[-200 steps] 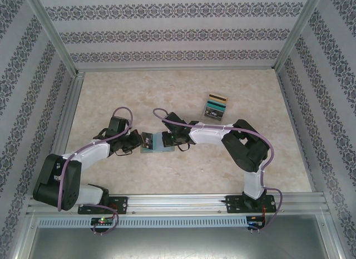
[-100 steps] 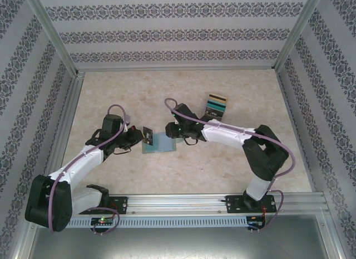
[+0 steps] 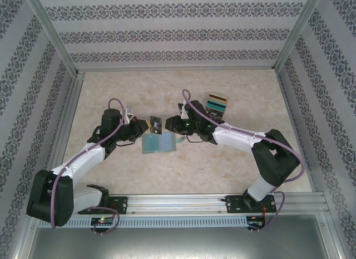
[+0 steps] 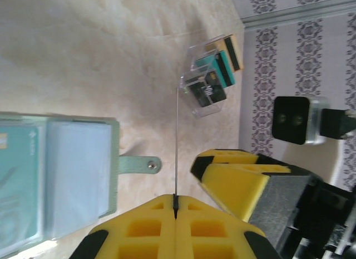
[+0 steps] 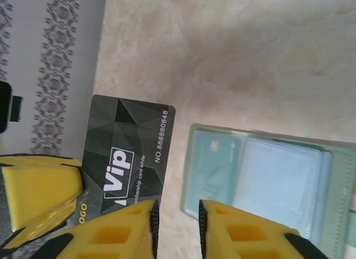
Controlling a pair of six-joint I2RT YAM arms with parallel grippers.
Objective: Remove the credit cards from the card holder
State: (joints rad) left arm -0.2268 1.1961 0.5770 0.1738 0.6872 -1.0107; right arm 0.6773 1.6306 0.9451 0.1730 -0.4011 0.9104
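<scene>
1. My left gripper [image 4: 175, 206] has its yellow, waffle-moulded foam pads pressed together on the black VIP card [image 5: 127, 150]. From the left wrist the card shows edge-on, as a thin line rising out of the seam.
2. The card is stiff, glossy plastic with rounded corners and a faceted dark pattern. I can read "Vip", "NO.88880848" and smaller print that looks like "membership card".
3. My right gripper [image 5: 178, 214] sits just beside the card's face with its pads slightly apart. Bare desk and a corner of the card holder show in the gap.
4. Just below both grippers the card holder [image 5: 281, 178] lies open and flat. It is soft grey-green material with cloudy clear sleeves. A teal card [image 5: 211, 170] with a chip sits in the sleeve nearest the black card, and I cannot read its print.
5. The holder's strap tab [image 4: 139, 165], with a small stud, sticks out towards the right gripper.
6. The desk [image 4: 111, 58] is smooth beige marble-look, with open room around the holder.
7. Beyond the right gripper a clear tiered stand [image 4: 203, 108] carries a dark card, a teal card and a gold card, the last two with a dark stripe.
8. The patterned wall [image 4: 289, 53] and a metal frame bound the far edge.
</scene>
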